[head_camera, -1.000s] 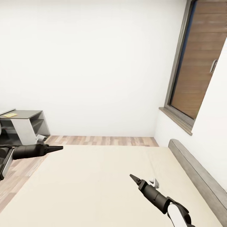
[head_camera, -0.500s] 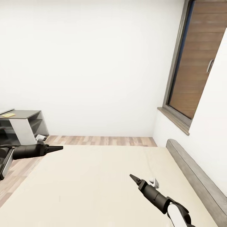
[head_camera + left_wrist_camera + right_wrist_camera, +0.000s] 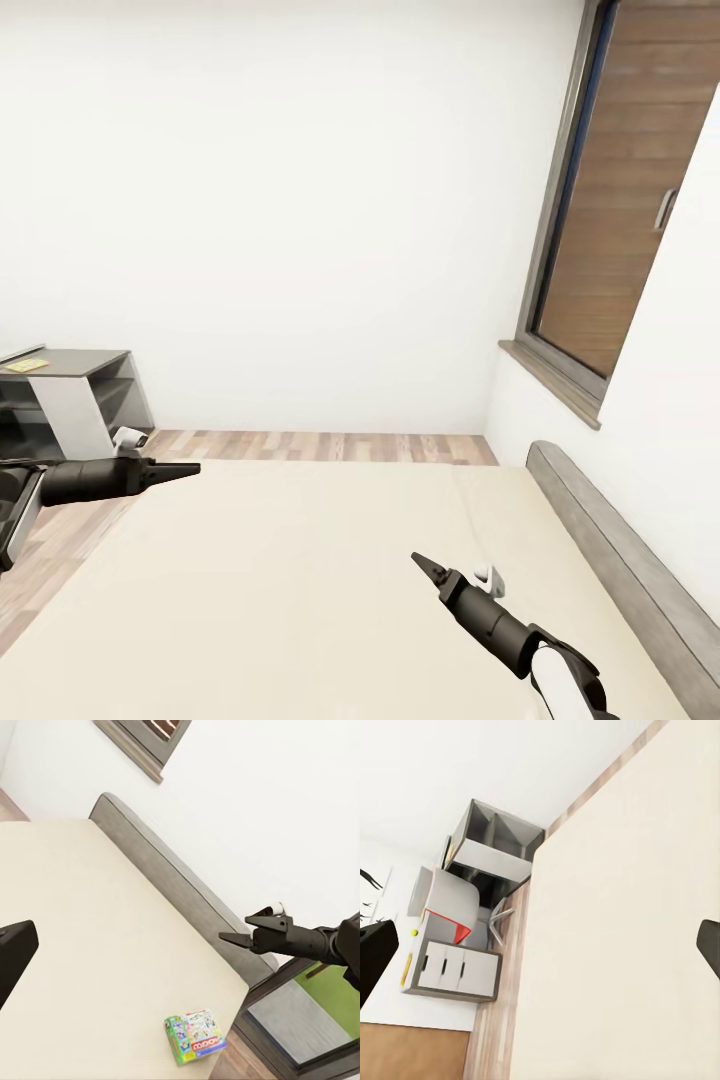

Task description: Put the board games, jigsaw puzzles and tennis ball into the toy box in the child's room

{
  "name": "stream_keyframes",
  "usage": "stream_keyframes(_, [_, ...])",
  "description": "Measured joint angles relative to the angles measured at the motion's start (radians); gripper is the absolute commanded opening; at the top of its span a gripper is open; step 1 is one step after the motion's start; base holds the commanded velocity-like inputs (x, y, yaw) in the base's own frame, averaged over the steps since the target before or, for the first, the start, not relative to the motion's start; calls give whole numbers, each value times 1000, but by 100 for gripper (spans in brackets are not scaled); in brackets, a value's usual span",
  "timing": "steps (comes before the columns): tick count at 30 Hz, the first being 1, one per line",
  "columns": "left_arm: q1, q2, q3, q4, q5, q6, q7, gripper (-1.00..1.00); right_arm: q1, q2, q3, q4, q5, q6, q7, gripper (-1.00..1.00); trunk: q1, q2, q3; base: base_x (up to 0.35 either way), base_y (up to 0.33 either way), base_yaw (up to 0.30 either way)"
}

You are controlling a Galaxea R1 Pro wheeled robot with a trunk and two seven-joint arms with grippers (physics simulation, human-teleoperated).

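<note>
One of the board games [image 3: 195, 1037], a flat green box with a red band, lies on the bed [image 3: 300, 580] near a mattress corner, by the end of the grey headboard [image 3: 172, 877]. My left gripper [image 3: 190, 468] hovers open over the bed's left edge, holding nothing. Over the mattress, my right gripper [image 3: 425, 565] [image 3: 240, 928] is open and empty too. The right wrist view takes in the table [image 3: 454, 971] with white drawers; the tennis ball [image 3: 414, 932] is a tiny yellow dot on it. A pale grey shape there may be the toy box [image 3: 418, 891].
The dark grey side desk [image 3: 70, 372] stands at the far left against the white wall, with a flat yellow piece [image 3: 28, 366] on top. Wood-plank floor [image 3: 320, 446] runs between bed and wall. A tall grey-framed window [image 3: 600, 200] fills the right. A red object [image 3: 450, 926] sits by the desk.
The head view swung slightly to the right about a second ago, then held still. Both arms keep the same pose.
</note>
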Motion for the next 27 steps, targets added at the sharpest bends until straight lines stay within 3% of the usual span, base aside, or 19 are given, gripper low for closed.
stream_keyframes(10, [0, 0, 0, 0, 0, 0, 0, 100, 0, 0, 0, 0, 0, 0, 0, 100, 0, 0, 0, 0, -136, 0])
stream_keyframes(27, [0, 0, 0, 0, 0, 0, 0, 100, 0, 0, 0, 0, 0, 0, 0, 100, 0, 0, 0, 0, -9, 0])
